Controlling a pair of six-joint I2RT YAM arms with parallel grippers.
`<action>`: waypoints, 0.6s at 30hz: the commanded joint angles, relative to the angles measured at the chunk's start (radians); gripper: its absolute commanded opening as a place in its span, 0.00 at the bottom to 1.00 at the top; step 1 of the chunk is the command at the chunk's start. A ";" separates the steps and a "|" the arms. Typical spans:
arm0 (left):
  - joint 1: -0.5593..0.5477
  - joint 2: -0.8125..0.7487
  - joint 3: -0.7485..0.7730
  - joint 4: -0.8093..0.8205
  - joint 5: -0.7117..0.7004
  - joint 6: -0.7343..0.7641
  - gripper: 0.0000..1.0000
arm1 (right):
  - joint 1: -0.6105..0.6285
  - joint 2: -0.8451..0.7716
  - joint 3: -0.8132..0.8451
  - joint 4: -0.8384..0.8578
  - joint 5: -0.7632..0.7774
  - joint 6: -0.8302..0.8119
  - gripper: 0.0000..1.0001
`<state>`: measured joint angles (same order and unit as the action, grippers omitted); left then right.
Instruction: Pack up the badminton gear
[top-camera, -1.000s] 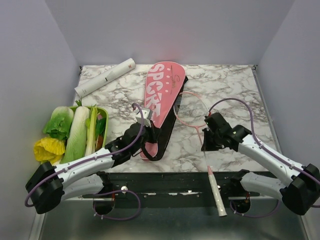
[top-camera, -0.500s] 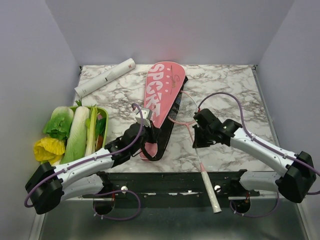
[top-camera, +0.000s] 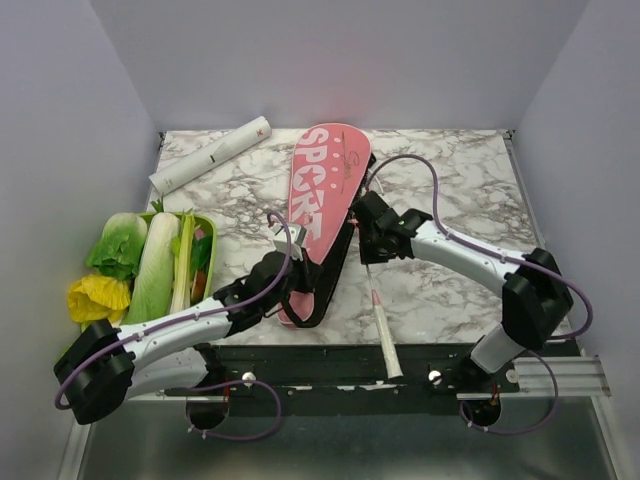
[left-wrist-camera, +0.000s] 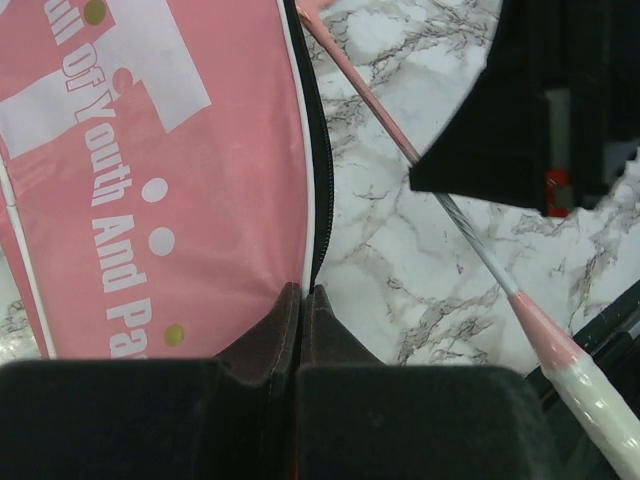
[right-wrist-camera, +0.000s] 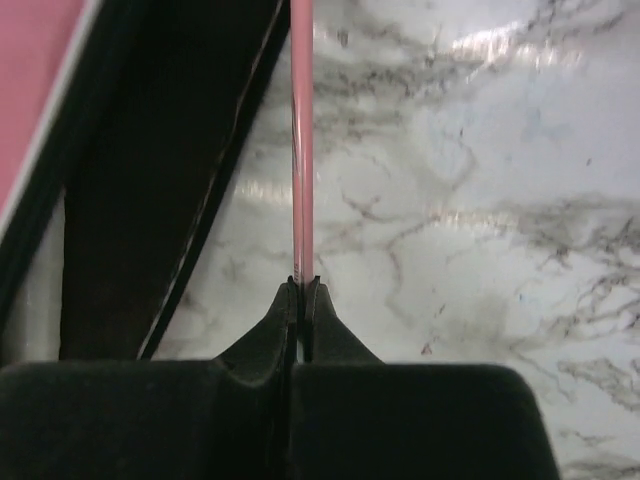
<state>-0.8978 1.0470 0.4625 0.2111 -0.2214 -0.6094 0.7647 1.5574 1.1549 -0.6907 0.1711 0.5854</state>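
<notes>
1. Found the thin pink-framed racket with pale taped handle (top-camera: 380, 325) held slantwise above the white marble-patterned table (top-camera: 460, 170), handle toward the near edge, head hidden at the black open side of the long pink fabric cover lettered "SPORT" (top-camera: 318, 190).
2. Judged it light, springy along the shaft and fragile at the strings; best taken by shaft or handle.
3. Saw the right gripper (right-wrist-camera: 302, 288) pinched tight on that shaft.
4. Saw the left gripper (left-wrist-camera: 302, 295) clamped on the cover's zipper edge; judged the fabric limp and floppy.
5. Noted a white cylindrical tube (top-camera: 210, 153) well apart, far left.
</notes>
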 joint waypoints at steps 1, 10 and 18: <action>-0.003 0.008 -0.022 0.065 0.063 -0.041 0.00 | 0.001 0.133 0.136 0.132 0.166 -0.016 0.01; -0.010 0.041 -0.059 0.097 0.076 -0.081 0.00 | -0.067 0.416 0.353 0.313 0.124 -0.038 0.01; -0.015 0.090 -0.053 0.131 0.089 -0.098 0.00 | -0.111 0.500 0.384 0.451 0.038 -0.048 0.20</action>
<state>-0.8989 1.1122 0.4103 0.2810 -0.1825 -0.6739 0.6590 2.0407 1.5051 -0.3828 0.2382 0.5442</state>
